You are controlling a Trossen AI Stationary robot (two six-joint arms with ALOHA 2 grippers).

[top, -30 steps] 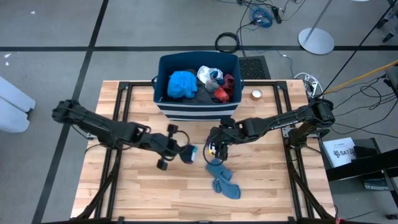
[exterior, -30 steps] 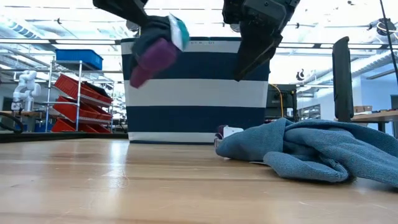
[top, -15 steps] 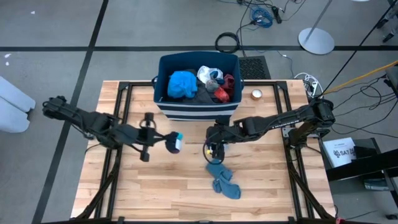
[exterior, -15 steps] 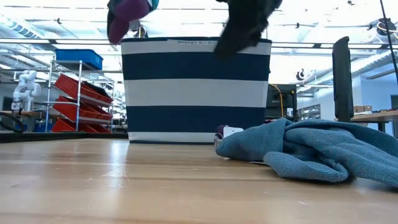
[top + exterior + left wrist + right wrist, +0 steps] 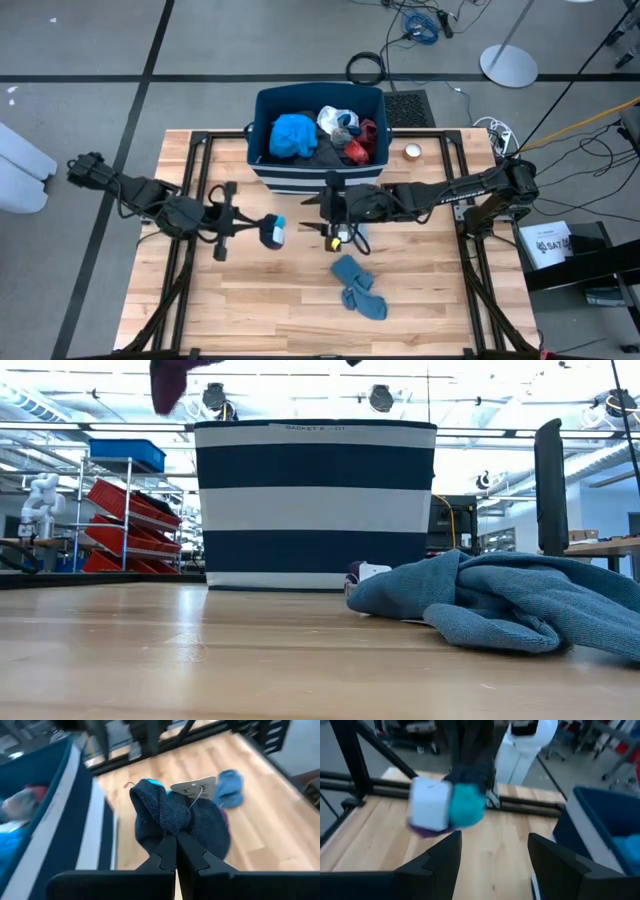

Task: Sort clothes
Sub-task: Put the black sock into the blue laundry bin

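My left gripper (image 5: 262,231) is shut on a dark blue sock bundle (image 5: 172,817) with a white tag, teal and purple patches; it hangs in the air left of the table's middle. The bundle also shows in the right wrist view (image 5: 447,807) and at the low view's top (image 5: 170,375). My right gripper (image 5: 322,214) is open and empty in front of the striped bin (image 5: 318,172), pointing toward the bundle. Grey-blue socks (image 5: 358,288) lie flat on the table near the front. The bin holds bright blue (image 5: 293,135), white (image 5: 335,120) and red (image 5: 360,145) clothes. My left gripper pinches a bunched fold of the sock bundle (image 5: 170,831) between its two fingers. The fingers come about level from the table's left. The bundle sticks out beyond the fingertips, lifted clear of the table, with its tag (image 5: 195,787) on the far side.
The dark blue and white striped bin (image 5: 315,505) stands at the table's far edge. A small round white thing (image 5: 412,152) lies right of the bin. Black frame rails run along the table's left and right sides. Bare wood shows at the near left.
My left gripper has carried the sock bundle up and toward the table's left edge, staying shut on it. My right gripper has risen out of the low view, gone a little toward the bin, and turned to point toward the left. The grey-blue socks have stayed where they were.
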